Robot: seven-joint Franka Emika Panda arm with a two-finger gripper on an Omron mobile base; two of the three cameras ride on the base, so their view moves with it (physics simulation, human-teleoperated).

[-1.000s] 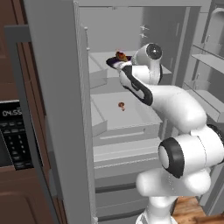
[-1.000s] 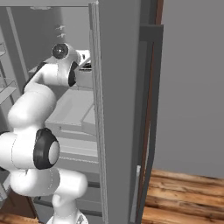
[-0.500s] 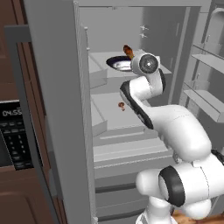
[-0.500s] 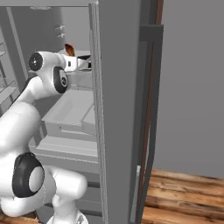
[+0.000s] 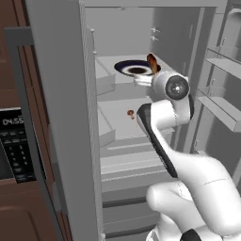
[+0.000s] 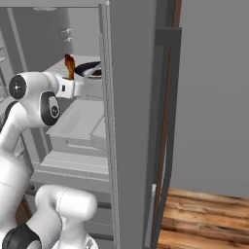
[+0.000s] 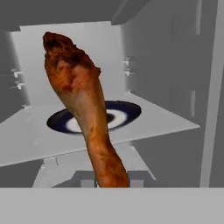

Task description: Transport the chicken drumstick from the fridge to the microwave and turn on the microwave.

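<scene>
The chicken drumstick (image 7: 83, 105), golden-brown, stands upright in my gripper (image 7: 112, 183), which is shut on its thin lower end. It hangs in the air just in front of a dark-rimmed plate (image 7: 127, 111) on the upper shelf of the open fridge (image 5: 174, 37). From the left base the drumstick (image 5: 152, 62) shows above my wrist, right of the plate (image 5: 132, 68). From the right base the drumstick (image 6: 69, 66) sticks up from the gripper (image 6: 71, 80). The microwave keypad (image 5: 14, 150) is at the far left.
A tiny round reddish-brown item (image 5: 130, 113) lies on the lower shelf. The fridge's open left door (image 5: 61, 117) stands between the shelves and the microwave. Door bins (image 5: 221, 103) are on the right. A grey door edge (image 6: 131, 121) rises close beside the arm.
The drumstick has come up off the plate in the gripper and moved out toward the front of the shelf. The arm has drawn back with it.
</scene>
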